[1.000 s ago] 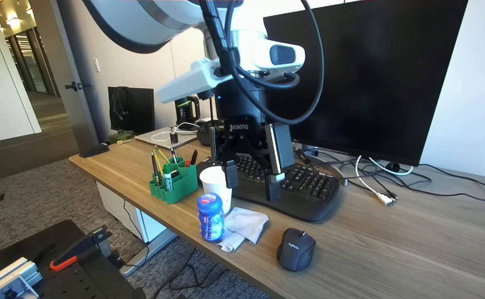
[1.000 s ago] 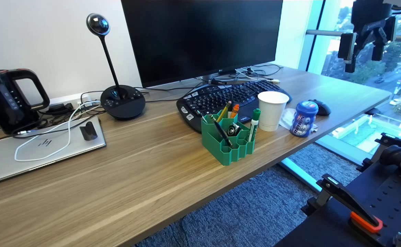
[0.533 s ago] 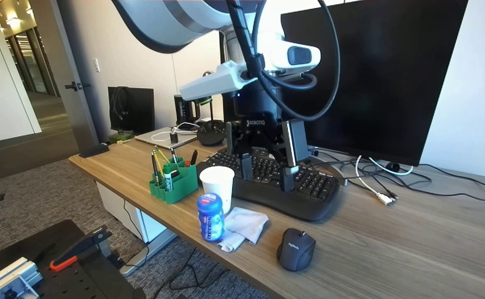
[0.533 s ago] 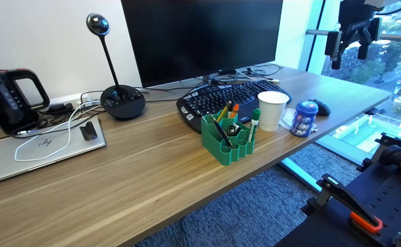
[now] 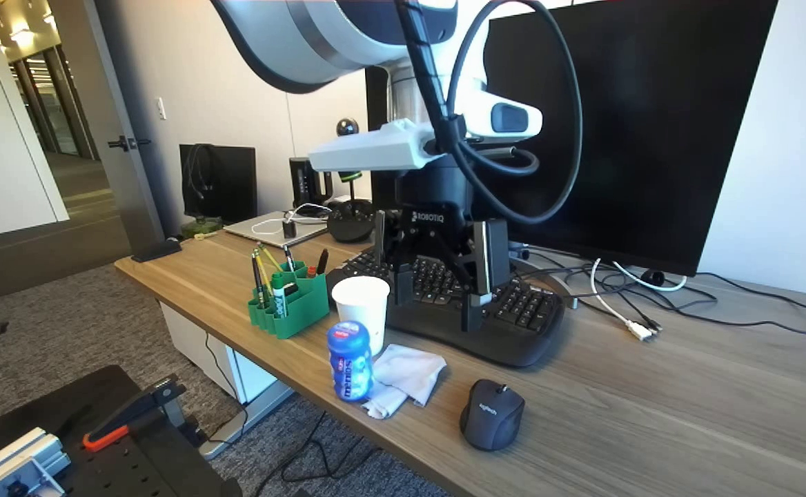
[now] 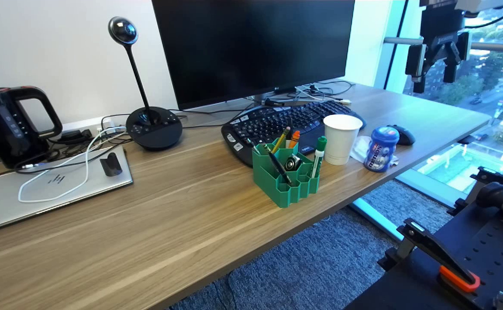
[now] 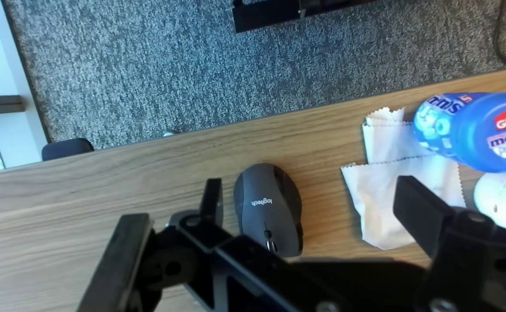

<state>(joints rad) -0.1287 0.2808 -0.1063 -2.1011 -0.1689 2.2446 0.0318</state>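
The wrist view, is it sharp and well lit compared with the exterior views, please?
Wrist view: the black fingers come out very dark with little detail, while the white logo on the dark grey rounded mouse is legible, though upside down; in an exterior view, the brown wood-grain desk looks bluish toward the bright glass window.

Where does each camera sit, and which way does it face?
An exterior view: raised near the front of the desk, facing along it toward the door; arm and open gripper show.
An exterior view: raised nearer the kettle, facing the monitor and window; the gripper and a bit of arm show.
Wrist view: mounted above the gripper, facing down at the mouse and floor; its fingers show.
Both exterior views share the cup and keyboard.
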